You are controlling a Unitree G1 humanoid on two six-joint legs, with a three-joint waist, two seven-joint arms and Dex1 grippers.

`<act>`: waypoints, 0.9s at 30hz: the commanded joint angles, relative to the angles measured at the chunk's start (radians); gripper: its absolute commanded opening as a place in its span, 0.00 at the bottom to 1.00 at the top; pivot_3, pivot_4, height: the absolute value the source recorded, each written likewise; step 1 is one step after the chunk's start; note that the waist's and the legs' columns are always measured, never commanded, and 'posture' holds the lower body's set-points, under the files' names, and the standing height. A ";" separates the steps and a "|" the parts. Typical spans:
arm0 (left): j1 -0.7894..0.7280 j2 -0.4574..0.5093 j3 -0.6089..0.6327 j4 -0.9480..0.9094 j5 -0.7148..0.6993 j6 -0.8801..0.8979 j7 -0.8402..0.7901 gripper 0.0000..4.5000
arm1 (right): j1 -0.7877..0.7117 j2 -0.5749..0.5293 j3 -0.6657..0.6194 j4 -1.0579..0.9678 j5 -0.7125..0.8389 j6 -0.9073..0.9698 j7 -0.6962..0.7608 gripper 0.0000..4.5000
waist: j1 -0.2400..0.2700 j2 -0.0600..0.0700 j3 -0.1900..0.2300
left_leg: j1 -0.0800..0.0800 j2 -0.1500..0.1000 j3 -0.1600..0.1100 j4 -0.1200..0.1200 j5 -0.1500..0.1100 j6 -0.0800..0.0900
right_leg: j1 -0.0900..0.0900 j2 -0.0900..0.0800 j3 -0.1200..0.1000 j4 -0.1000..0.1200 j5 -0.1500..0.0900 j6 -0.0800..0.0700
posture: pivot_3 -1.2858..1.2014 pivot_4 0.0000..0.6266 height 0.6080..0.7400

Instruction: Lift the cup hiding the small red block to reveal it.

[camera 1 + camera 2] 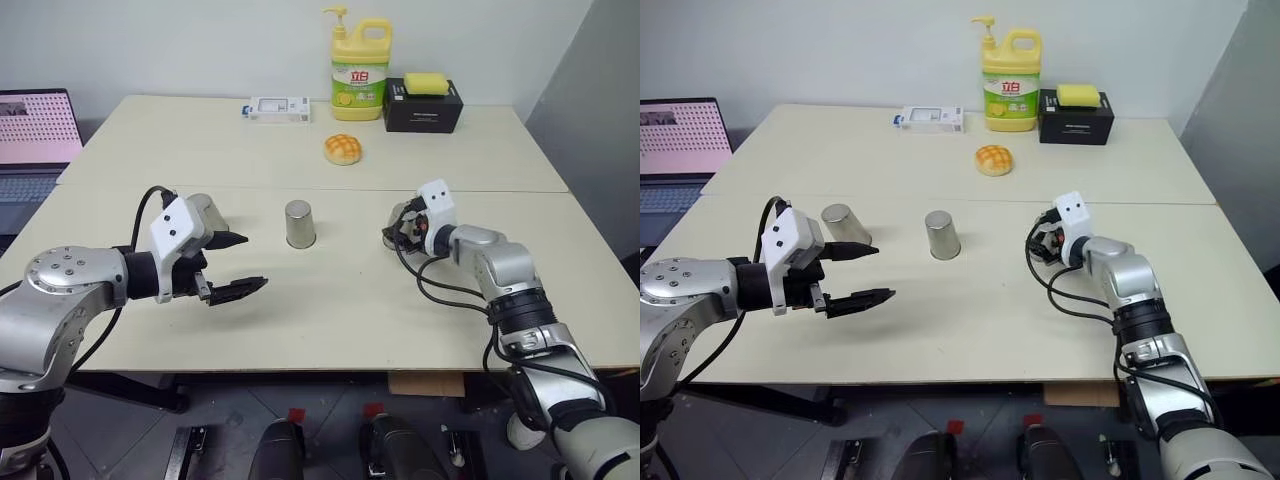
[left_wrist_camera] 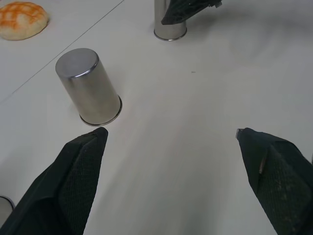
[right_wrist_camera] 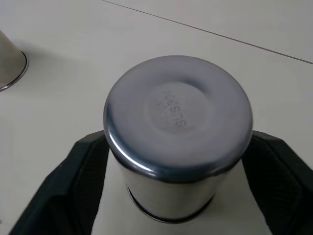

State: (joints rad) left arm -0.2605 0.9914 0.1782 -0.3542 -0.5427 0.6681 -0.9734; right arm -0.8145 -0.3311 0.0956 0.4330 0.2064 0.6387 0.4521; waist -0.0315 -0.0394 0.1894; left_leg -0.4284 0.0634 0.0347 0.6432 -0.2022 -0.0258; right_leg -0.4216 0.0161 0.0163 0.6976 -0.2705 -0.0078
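The left gripper hangs over the near part of the table, its two black fingers spread wide with nothing between them. Just beyond it, left of the middle cup, stands the left cup, upside down. The middle cup itself sits upside down at the table's centre, untouched. To the right of the middle cup, the right gripper has its fingers on either side of the right cup, which stands base up on the table; the pads sit close against its wall, but I cannot tell whether they press it. Beyond the middle cup lies a bun, and farther back stand a yellow soap bottle, a white box and a black box topped by a yellow sponge.
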 commanded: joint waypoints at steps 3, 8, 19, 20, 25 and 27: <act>0.010 -0.004 0.014 -0.034 0.002 -0.019 0.006 1.00 | -0.030 0.014 -0.043 -0.042 0.003 -0.015 -0.001 0.61 | 0.000 0.000 0.000 | 0.000 0.000 0.000 0.000 0.000 0.000 | 0.000 0.000 0.000 0.000 0.000 0.000 | 0.52 0.24 1.00; 0.015 -0.007 0.014 -0.039 0.004 -0.022 0.010 1.00 | -0.007 0.011 -0.104 -0.218 0.057 0.051 -0.007 0.60 | 0.000 0.000 0.000 | 0.000 0.000 0.000 0.000 0.000 0.000 | 0.000 0.000 0.000 0.000 0.000 0.000 | 0.52 0.24 1.00; -0.010 -0.022 -0.018 -0.020 0.022 -0.043 0.005 1.00 | 0.121 -0.119 -0.182 -0.361 0.006 0.169 -0.108 0.60 | 0.003 0.000 0.000 | 0.000 0.000 0.000 0.001 0.000 0.000 | 0.000 -0.002 0.000 0.000 0.000 0.000 | 0.52 0.24 1.00; -0.017 -0.024 -0.024 -0.015 0.025 -0.045 0.005 1.00 | 0.125 -0.118 -0.184 -0.347 0.001 0.172 -0.116 0.60 | 0.003 0.000 0.000 | 0.000 0.000 0.001 0.001 0.000 0.000 | 0.000 -0.002 0.000 0.000 0.000 0.000 | 0.52 0.24 1.00; -0.037 -0.035 -0.043 -0.007 0.035 -0.049 0.004 1.00 | 0.130 -0.093 -0.212 -0.279 -0.001 0.189 -0.161 0.78 | -0.003 0.000 0.000 | 0.000 0.000 0.001 0.000 0.000 0.000 | 0.000 0.001 0.000 0.000 0.000 0.000 | 0.52 0.24 1.00; -0.040 -0.038 -0.046 -0.006 0.039 -0.049 0.004 1.00 | 0.133 -0.089 -0.212 -0.264 -0.003 0.181 -0.166 0.90 | -0.002 0.000 0.000 | 0.000 0.000 0.001 -0.001 0.000 0.000 | 0.000 0.001 0.000 0.000 0.000 0.000 | 0.52 0.24 1.00</act>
State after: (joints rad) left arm -0.2867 0.9549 0.1216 -0.3523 -0.5079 0.6412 -0.9712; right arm -0.6737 -0.4196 -0.0972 0.1838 0.2090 0.8326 0.2954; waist -0.0332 -0.0389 0.1897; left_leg -0.4285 0.0630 0.0354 0.6419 -0.2022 -0.0257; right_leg -0.4221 0.0175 0.0158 0.6977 -0.2707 -0.0082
